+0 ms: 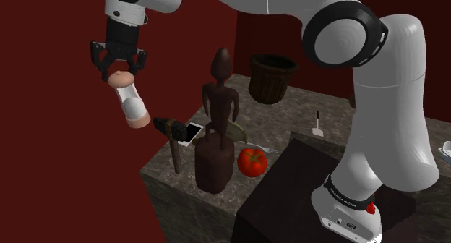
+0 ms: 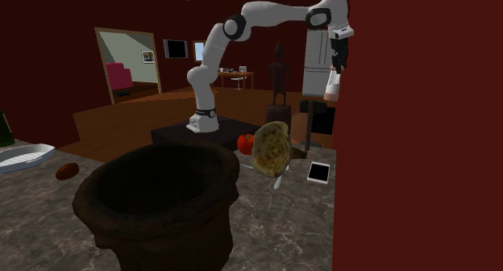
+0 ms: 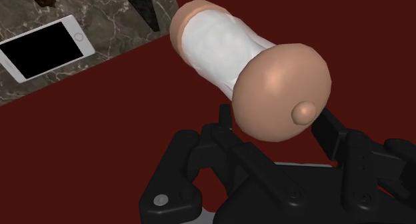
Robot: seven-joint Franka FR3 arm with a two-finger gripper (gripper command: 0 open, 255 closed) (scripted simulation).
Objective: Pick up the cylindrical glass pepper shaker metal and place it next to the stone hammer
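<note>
Pepper shaker [image 1: 130,103]: white body, tan cap at each end, hanging tilted in the air, lower end slanting toward the shoulder view's right. Grasped at the upper cap by the gripper [image 1: 119,69], one black finger pressed to each side of that cap in the wrist view [image 3: 275,116]. Placed in front of a dark red wall [image 1: 50,133], beyond the left edge of the counter [image 1: 303,111] as seen from the shoulder.

Just right of the shaker's lower end, with a small gap between: dark head of the hammer [image 1: 172,137], lying on the counter's near left corner, handle pointing toward the near edge. Right beside the hammer's head, a white-framed phone [image 1: 191,131] with a black screen, flat on the stone-patterned top. Next right, a tall dark wooden statue [image 1: 217,126], upright; then a red tomato [image 1: 252,162] at its base. Farther back, a dark basket [image 1: 272,77].
</note>
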